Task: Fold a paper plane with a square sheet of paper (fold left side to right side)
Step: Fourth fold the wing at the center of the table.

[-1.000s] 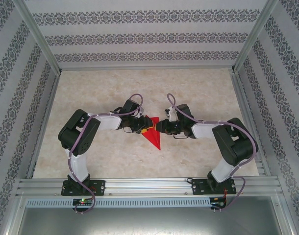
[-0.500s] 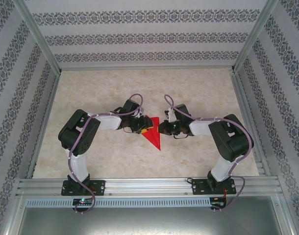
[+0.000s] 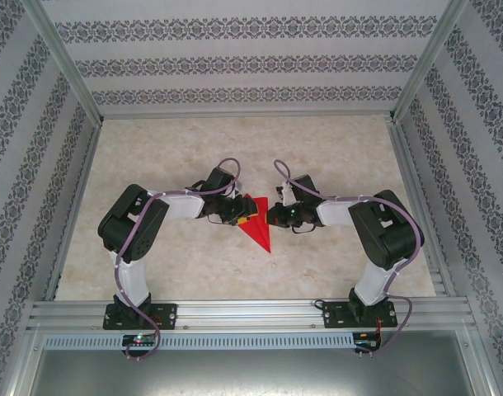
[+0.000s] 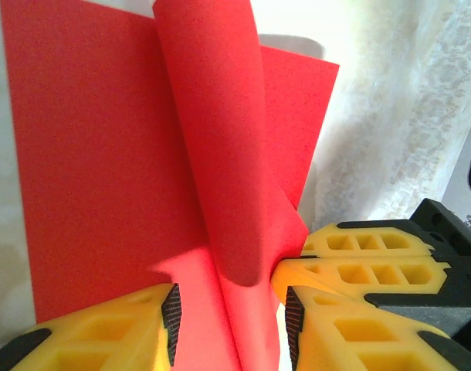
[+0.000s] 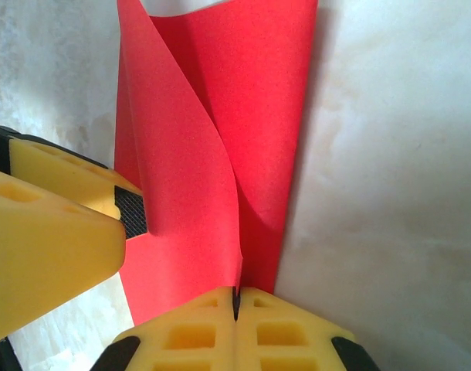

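Observation:
The square sheet of paper (image 3: 258, 233) lies mid-table as a red pointed shape, its tip toward the near edge. One flap curls up off the flat part (image 4: 104, 154). My left gripper (image 3: 239, 214) sits at the paper's left side. Its jaws (image 4: 229, 317) stand open astride the raised flap, pads not touching it. My right gripper (image 3: 272, 216) meets it from the right and is shut on the flap's edge (image 5: 237, 297). The right fingers (image 4: 367, 263) show pinching the paper (image 5: 259, 93) beside the left jaw. The left finger (image 5: 58, 224) appears at the left of the right wrist view.
The table (image 3: 169, 157) is pale and marbled, boxed in by patterned walls and aluminium posts. A metal rail (image 3: 251, 313) carrying both arm bases runs along the near edge. Bare tabletop lies behind and to either side of the arms.
My right gripper has closed onto the lifted flap's edge, and the right arm has shifted slightly left. The left arm and its jaws have stayed put.

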### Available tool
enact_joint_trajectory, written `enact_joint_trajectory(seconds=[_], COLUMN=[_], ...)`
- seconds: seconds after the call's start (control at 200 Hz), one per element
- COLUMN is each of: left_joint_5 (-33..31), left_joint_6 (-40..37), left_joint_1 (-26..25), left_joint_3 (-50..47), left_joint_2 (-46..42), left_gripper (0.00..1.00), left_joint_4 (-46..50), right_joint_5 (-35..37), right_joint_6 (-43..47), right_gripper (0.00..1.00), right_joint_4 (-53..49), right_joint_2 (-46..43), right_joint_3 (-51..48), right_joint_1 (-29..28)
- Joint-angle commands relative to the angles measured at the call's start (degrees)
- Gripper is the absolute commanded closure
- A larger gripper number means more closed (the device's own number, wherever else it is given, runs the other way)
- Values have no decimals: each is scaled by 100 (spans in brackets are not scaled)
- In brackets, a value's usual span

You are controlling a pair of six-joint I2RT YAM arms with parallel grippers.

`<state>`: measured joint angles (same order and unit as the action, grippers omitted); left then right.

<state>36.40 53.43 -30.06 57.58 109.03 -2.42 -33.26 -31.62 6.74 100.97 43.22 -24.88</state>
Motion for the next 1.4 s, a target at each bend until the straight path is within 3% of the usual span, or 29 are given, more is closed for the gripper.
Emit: enact_joint_trajectory(seconds=[0.0, 0.39, 0.505, 0.679, 1.024, 1.394], left_joint_5=[-133, -480, -459, 197, 410, 58], left_joint_6=[27, -372, -518, -468, -533, -631], left_joint_1=[-88, -79, -81, -87, -87, -91], left_joint_3=[-1, 293, 446, 800, 1228, 1026], left_joint_2=[78, -579, -671, -151, 565, 849], left_gripper=[56, 55, 67, 83, 85, 86], left_joint_4=[259, 907, 997, 571, 457, 744], right_joint_5=[231, 588, 615, 643, 724, 812], right_joint_6=[147, 276, 305, 349, 448, 521], right_gripper=[97, 97, 97, 97, 97, 97], right_joint_4=[-244, -773, -808, -876, -1086, -1191], right_joint_2=[169, 138, 129, 169, 146, 134], right_joint_3=[40, 12, 40, 96, 178, 184], right_joint_1=[-60, -102, -115, -139, -191, -210])
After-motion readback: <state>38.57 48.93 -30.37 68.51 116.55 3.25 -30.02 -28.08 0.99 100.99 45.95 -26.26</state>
